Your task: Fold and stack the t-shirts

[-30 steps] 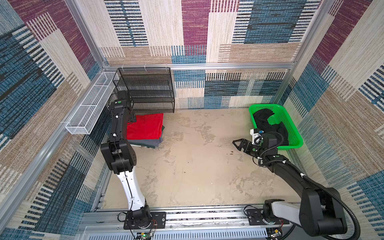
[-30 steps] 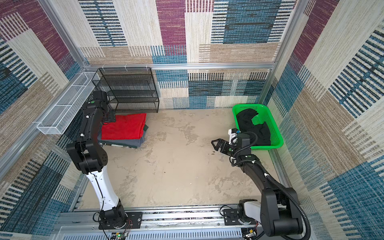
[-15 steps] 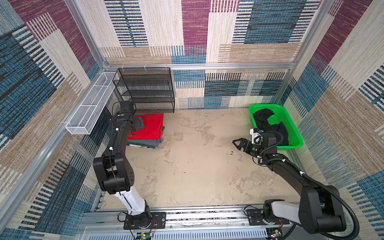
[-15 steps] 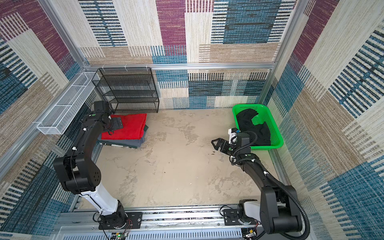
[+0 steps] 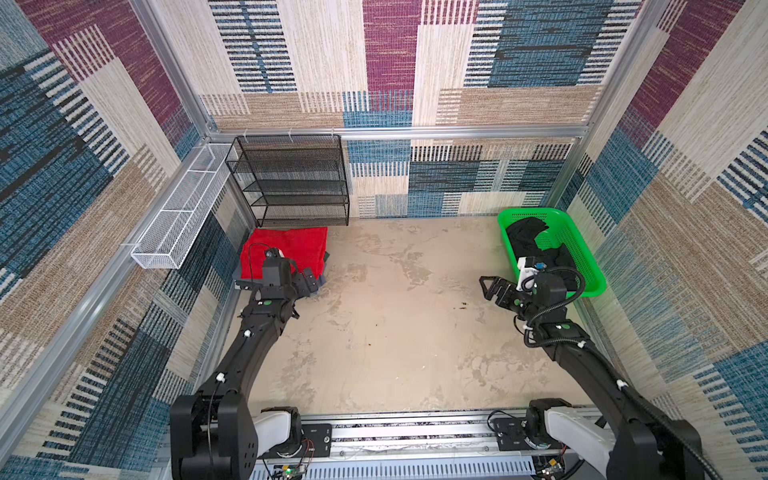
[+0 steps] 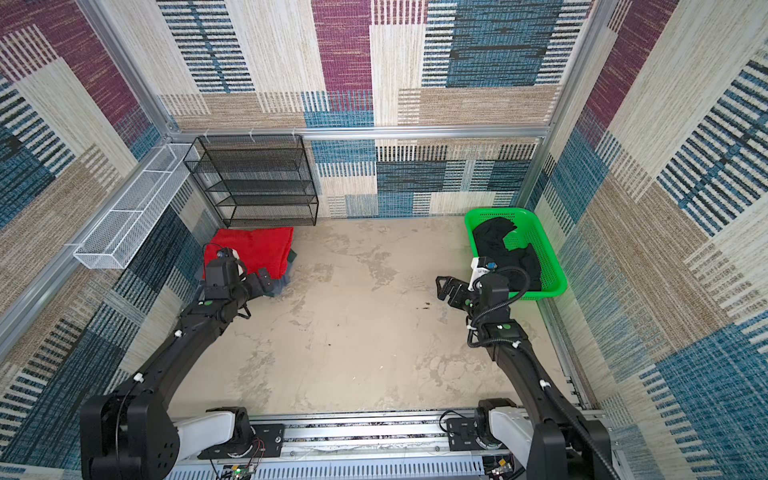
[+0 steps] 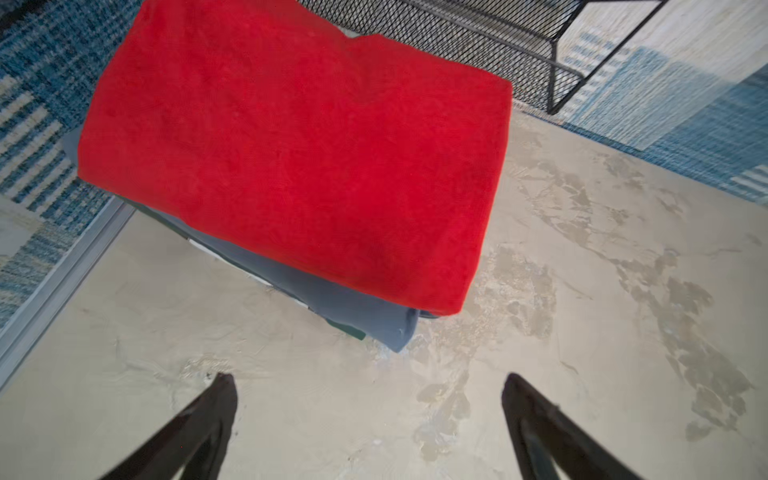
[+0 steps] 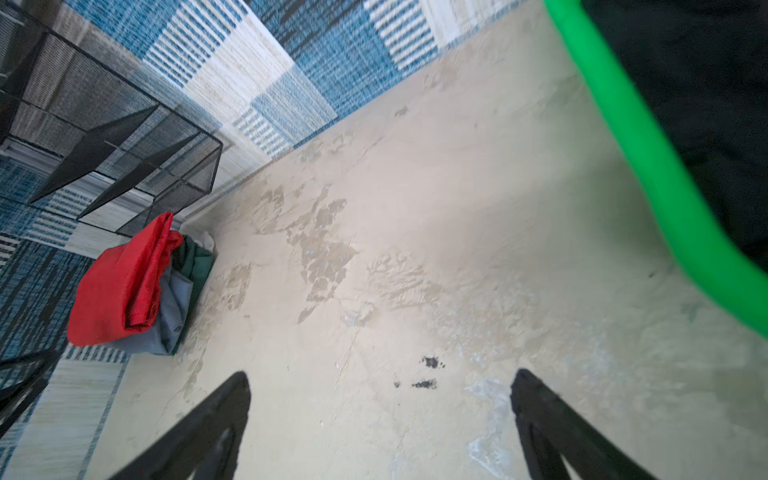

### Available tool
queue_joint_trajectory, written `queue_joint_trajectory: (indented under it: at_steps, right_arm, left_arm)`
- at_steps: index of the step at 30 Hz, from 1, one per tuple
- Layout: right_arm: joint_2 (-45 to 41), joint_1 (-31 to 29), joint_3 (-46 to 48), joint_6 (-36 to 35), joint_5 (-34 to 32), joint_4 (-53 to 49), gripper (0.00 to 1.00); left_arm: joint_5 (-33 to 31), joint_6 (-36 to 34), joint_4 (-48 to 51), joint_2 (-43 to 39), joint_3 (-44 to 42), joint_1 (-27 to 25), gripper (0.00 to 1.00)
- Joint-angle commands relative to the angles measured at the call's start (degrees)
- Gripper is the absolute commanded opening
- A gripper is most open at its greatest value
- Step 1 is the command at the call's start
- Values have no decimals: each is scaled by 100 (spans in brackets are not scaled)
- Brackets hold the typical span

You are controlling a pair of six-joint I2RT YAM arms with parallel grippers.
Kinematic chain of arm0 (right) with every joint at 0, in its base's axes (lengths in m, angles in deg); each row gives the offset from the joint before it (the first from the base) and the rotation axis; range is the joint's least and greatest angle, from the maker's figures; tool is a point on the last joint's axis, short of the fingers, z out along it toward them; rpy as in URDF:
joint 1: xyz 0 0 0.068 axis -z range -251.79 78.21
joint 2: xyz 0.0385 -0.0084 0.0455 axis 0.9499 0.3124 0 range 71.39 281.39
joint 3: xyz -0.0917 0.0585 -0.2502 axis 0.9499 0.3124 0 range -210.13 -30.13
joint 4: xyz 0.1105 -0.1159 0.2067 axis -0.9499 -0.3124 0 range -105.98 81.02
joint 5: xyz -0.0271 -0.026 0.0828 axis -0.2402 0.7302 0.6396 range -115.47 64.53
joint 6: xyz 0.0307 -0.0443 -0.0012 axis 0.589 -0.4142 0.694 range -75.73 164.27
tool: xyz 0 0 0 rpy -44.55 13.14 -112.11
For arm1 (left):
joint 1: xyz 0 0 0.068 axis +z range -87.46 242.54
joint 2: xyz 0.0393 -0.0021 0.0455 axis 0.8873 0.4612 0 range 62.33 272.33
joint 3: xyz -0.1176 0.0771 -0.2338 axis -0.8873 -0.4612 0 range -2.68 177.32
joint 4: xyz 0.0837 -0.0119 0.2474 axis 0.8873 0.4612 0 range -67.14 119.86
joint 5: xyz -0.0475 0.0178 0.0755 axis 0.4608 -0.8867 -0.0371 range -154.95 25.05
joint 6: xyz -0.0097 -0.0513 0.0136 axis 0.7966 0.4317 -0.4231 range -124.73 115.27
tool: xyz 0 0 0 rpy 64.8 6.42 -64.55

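Note:
A folded bright red t-shirt point(image 5: 291, 249) point(image 6: 257, 249) point(image 7: 291, 158) lies on a folded slate grey one point(image 7: 353, 303) point(image 8: 170, 316) at the back left, with a dark green cloth edge point(image 8: 195, 257) showing under them. The black t-shirt point(image 5: 528, 237) point(image 6: 494, 241) point(image 8: 706, 83) lies crumpled in the green basket point(image 5: 536, 210) point(image 8: 648, 158). My left gripper point(image 5: 305, 279) point(image 7: 369, 376) hovers open at the stack's near edge, holding nothing. Just left of the basket my right gripper point(image 5: 485, 287) point(image 8: 382, 373) stands open over bare floor.
A black wire rack point(image 5: 291, 178) stands against the back wall right behind the stack. A white wire basket point(image 5: 178, 212) hangs on the left wall. The arms' base rail point(image 5: 395, 432) runs along the front edge. Small dark stains point(image 8: 428, 374) mark the floor.
My left arm has drawn back from over the stack towards the front, and its open gripper now sits lower at the stack's near edge. The right arm has shifted only a little.

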Motion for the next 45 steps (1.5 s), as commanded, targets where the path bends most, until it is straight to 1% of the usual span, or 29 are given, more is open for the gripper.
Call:
queue_joint_trajectory:
  at_steps: [1, 4, 6, 7, 8, 11, 14, 15, 16, 18, 19, 20, 21, 22, 24, 27, 29, 30, 32, 33, 35, 36, 37, 38, 39, 40, 42, 43, 45]
  right_arm:
    - [-561, 4, 566, -292, -1149, 1293, 99]
    - [-1028, 4, 1373, -688, -1841, 2449, 99]
    - [-1057, 4, 1699, -787, -2218, 2911, 99]
    - [-983, 4, 1737, -922, -2269, 2990, 99]
    - [-882, 4, 1743, -1030, -2338, 2981, 98]
    - [-587, 4, 1899, -1096, -2901, 3243, 98]
    - [-292, 4, 2420, -1454, -3445, 4382, 98]
    - [-118, 4, 2592, -1603, -3711, 4858, 98]
    - [48, 4, 2689, -1767, -3887, 5176, 98]
    - [493, 0, 2749, -1971, -4211, 5738, 98]
    - [657, 4, 2657, -1967, -4289, 5771, 98]
    - [823, 4, 2573, -1976, -4277, 5788, 99]
    - [1065, 4, 2549, -2017, -4272, 6104, 98]
    - [1298, 4, 2571, -2077, -4210, 6519, 98]
    - [1725, 4, 2630, -2235, -4017, 7329, 98]
    - [2131, 13, 2534, -2117, -3809, 7612, 98]
    - [2618, 13, 2632, -2200, -3650, 8394, 99]
    - [2738, 13, 2619, -2333, -3437, 8608, 98]
    - [2599, 13, 2382, -2423, -3016, 7866, 98]
    - [2751, 13, 2293, -2497, -2928, 7922, 99]
    - [2939, 13, 2100, -2691, -2350, 7686, 98]
    - [3301, 13, 2067, -2795, -2108, 7884, 99]
    - [3592, -2, 2083, -2880, -2186, 8534, 98]
    - [3257, 9, 1938, -2730, -2249, 7727, 99]
    - [3280, 98, 1868, -2620, -2193, 7434, 98]
    - [3497, 136, 1950, -2644, -2169, 8077, 98]
    - [3257, 145, 1867, -2589, -2154, 7422, 98]
    - [3420, 145, 1950, -2623, -2171, 7912, 98]
    - [3256, 145, 1956, -2578, -2245, 7651, 98]
  left_arm:
    - [28, -361, -1345, -414, -775, -34, 100]
    - [-16, -489, -2192, -540, -1477, -34, 100]
    - [139, -648, -2510, -451, -1706, -34, 100]
    - [221, -728, -2628, -399, -1744, -34, 100]
    - [314, -875, -2481, -404, -1674, -39, 100]
    - [282, -1128, -3192, -207, -1978, -52, 100]
    - [236, -1408, -4429, 296, -2479, -52, 100]
    - [284, -1455, -4554, 423, -2465, -43, 100]
    - [383, -1579, -4279, 384, -2330, -52, 100]
    - [330, -1640, -4391, 601, -2243, -52, 100]
    - [250, -1645, -4486, 762, -2164, -44, 100]
    - [301, -1647, -4258, 824, -1997, -43, 100]
    - [332, -1649, -3865, 884, -1828, -43, 100]
    - [365, -1665, -3791, 960, -1745, -43, 100]
    - [334, -1674, -3826, 1066, -1683, -43, 100]
    - [274, -1664, -3755, 1131, -1610, -27, 100]
    - [235, -1756, -3822, 1161, -1604, -26, 100]
    - [149, -1786, -3915, 1216, -1597, -26, 100]
    - [53, -1830, -3934, 1316, -1522, 0, 100]
    - [142, -1865, -4021, 1401, -1572, 16, 100]
    - [156, -1875, -5631, 2025, -2010, 76, 100]
    - [226, -1832, -5663, 2074, -2013, 127, 100]
    - [219, -1715, -4888, 1849, -1826, 156, 100]
    - [192, -1690, -4914, 1912, -1771, 188, 100]
    - [196, -1736, -5444, 2049, -1913, 201, 100]
    - [201, -1714, -5448, 2025, -1953, 203, 100]
    - [190, -1697, -5324, 2007, -1900, 203, 100]
    - [192, -1706, -5415, 2033, -1925, 203, 100]
    - [193, -1705, -5338, 2008, -1906, 203, 100]
